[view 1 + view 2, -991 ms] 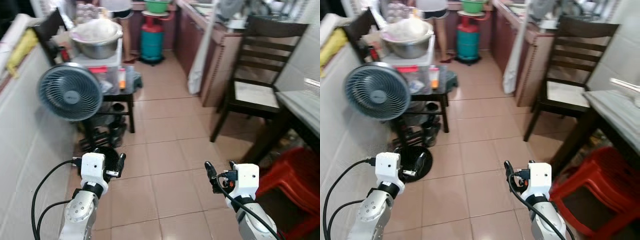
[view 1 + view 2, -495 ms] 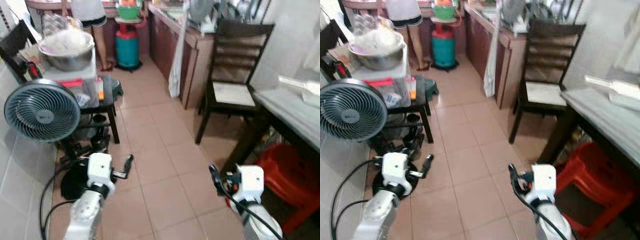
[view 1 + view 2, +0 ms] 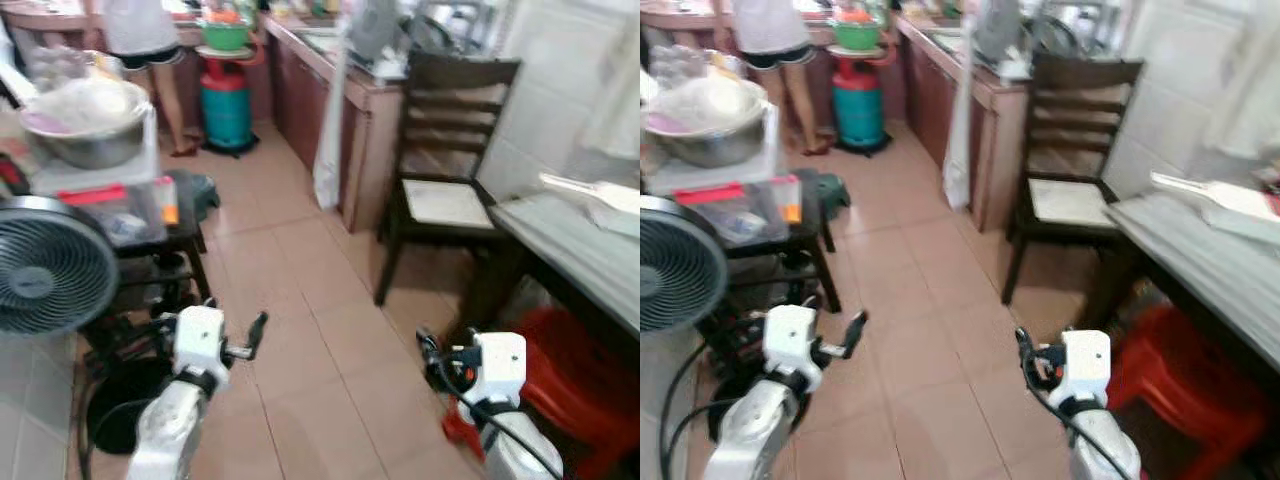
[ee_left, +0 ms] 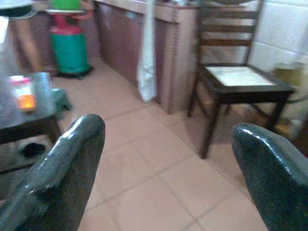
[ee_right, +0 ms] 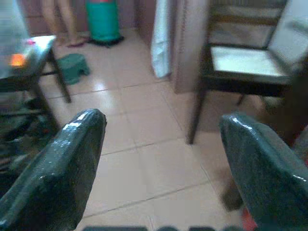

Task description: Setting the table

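Left eye view: my left gripper (image 3: 258,328) and right gripper (image 3: 428,350) both hang low over the tiled floor (image 3: 300,300), each w/ fingers spread wide, nothing held. Wrist views confirm: left fingers (image 4: 67,159) and right fingers (image 5: 67,163) are glossy black, rounded, well apart. Ahead of both grippers runs a lane of smooth beige tile. To my right gripper's side sits the table (image 3: 590,250), grey slab top w/ a straight dark edge, a pale flat object (image 3: 590,192) on it; a red plastic stool (image 3: 560,370) is tucked under, near that gripper. Dark wooden slat-back chair (image 3: 445,190) stands ahead-right. On my left gripper's side: round grille fan (image 3: 45,265), a low dark side table (image 3: 170,230), a metal bowl (image 3: 85,130) above it. Far ahead: a teal gas cylinder (image 3: 226,105) and a person (image 3: 135,40).
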You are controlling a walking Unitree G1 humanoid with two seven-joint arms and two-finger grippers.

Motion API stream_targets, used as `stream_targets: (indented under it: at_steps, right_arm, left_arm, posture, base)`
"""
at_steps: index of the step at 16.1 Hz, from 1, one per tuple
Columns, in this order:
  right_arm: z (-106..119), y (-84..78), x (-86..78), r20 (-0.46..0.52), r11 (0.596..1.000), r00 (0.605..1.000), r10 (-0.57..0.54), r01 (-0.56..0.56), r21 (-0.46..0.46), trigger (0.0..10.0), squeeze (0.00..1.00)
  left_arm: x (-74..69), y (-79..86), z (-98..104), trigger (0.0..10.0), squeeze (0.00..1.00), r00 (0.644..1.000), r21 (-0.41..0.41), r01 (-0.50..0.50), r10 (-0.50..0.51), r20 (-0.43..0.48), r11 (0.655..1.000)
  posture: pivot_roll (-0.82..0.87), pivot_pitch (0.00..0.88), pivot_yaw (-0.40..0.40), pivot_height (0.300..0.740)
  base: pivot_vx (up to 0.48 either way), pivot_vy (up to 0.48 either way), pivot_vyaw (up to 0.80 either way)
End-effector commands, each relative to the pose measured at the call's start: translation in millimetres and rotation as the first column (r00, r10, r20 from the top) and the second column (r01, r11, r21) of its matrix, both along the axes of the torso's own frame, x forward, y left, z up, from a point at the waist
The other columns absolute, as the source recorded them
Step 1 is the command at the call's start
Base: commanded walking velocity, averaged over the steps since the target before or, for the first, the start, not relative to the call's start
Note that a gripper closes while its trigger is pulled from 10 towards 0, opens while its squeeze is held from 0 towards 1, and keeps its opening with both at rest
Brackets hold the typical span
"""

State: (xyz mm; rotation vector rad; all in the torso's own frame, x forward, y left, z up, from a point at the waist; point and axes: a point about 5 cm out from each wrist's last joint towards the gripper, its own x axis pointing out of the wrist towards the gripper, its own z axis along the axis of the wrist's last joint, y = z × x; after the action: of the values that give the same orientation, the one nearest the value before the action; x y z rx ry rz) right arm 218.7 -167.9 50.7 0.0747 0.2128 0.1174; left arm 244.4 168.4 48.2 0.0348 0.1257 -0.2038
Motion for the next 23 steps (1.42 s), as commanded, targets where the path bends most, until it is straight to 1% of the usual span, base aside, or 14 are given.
stream_targets:
  at_steps: [1,3,4,5,8,12,13,15,17,18,21,23]
  right_arm:
    - [4,-0.5,0.1,0.014,1.000,1.000,0.009,-0.008,-0.007,10.0,0.00]
    - [3,-1.3,-1.9,0.006,1.000,1.000,0.015,-0.015,-0.010,10.0,0.00]
    - [2,-4.0,-2.6,-0.004,1.000,1.000,0.022,-0.022,-0.018,10.0,0.00]
    - [2,-6.9,-3.1,-0.013,1.000,1.000,0.019,-0.019,-0.018,10.0,0.00]
    - [3,-11.5,-4.1,-0.025,1.000,1.000,0.014,-0.014,-0.023,10.0,0.00]
    - [1,-8.5,-8.9,-0.013,1.000,1.000,-0.001,0.001,-0.008,10.0,0.00]
    - [0,-8.8,-8.4,-0.002,0.999,1.000,-0.026,0.026,-0.019,10.0,0.00]
    - [3,-9.7,-6.0,0.000,0.998,0.998,-0.065,0.065,0.013,10.0,0.00]
    - [4,-3.2,-3.0,0.006,1.000,1.000,-0.026,0.026,0.007,10.0,0.00]
    - [4,-3.2,-1.6,0.008,1.000,1.000,-0.021,0.021,0.004,10.0,0.00]
    - [6,-6.2,3.0,0.015,0.999,0.999,-0.037,0.037,0.007,10.0,0.00]
    - [5,-5.0,4.3,0.004,1.000,1.000,-0.030,0.030,0.009,10.0,0.00]
  left_arm:
    - [-0.4,0.5,0,10.0,0.00,1.000,-0.001,-0.009,0.009,-0.008,1.000]
    - [-0.6,2.2,-2,10.0,0.00,1.000,0.016,-0.010,0.010,-0.025,1.000]
    - [-0.3,4.1,-3,10.0,0.00,0.999,0.049,-0.001,0.002,-0.032,0.999]
    - [-0.1,5.4,-2,10.0,0.00,0.999,0.053,0.002,0.000,-0.033,0.999]
    - [1.2,9.0,-2,10.0,0.00,0.999,0.081,-0.027,0.030,-0.042,0.996]
    - [-2.2,2.6,-1,10.0,0.00,0.999,0.080,-0.030,0.033,-0.029,0.996]
    - [-2.1,1.2,-1,10.0,0.00,0.999,0.105,-0.036,0.038,-0.020,0.994]
    - [-2.5,0.8,-2,10.0,0.00,0.998,0.086,-0.053,0.056,-0.030,0.995]
    - [-0.8,-1.5,-3,10.0,0.00,0.998,0.049,-0.026,0.028,-0.048,0.998]
    - [0.9,-0.1,-3,10.0,0.00,0.998,0.040,-0.029,0.031,-0.049,0.999]
    - [0.0,0.3,-6,10.0,0.00,0.996,0.069,-0.066,0.070,-0.051,0.995]
    - [0.5,-1.0,-7,10.0,0.00,0.996,0.062,-0.070,0.073,-0.058,0.996]
  posture:
    - [0.00,0.000,-0.031,0.740]
    - [0.00,0.000,-0.031,0.740]
    - [0.00,0.000,-0.032,0.740]
    - [0.00,0.000,-0.033,0.740]
    - [-0.01,0.000,-0.030,0.740]
    - [-0.01,0.000,0.003,0.740]
    - [-0.01,0.000,0.001,0.740]
    - [-0.01,0.000,-0.007,0.740]
    - [-0.01,0.000,-0.014,0.740]
    - [-0.01,0.000,-0.016,0.740]
    - [0.00,0.000,-0.019,0.740]
    - [0.00,0.000,-0.026,0.740]
  base:
    - [0.281,0.000,-0.80]
    - [0.000,0.000,0.00]
    - [0.000,0.000,0.00]
    - [0.000,0.000,0.00]
    - [0.000,0.000,0.00]
    - [0.000,0.000,0.00]
    - [0.000,0.000,0.00]
    - [0.000,0.000,0.00]
    - [0.000,0.000,0.00]
    - [0.000,0.000,0.00]
    - [0.000,0.000,0.00]
    - [0.000,0.000,-0.80]
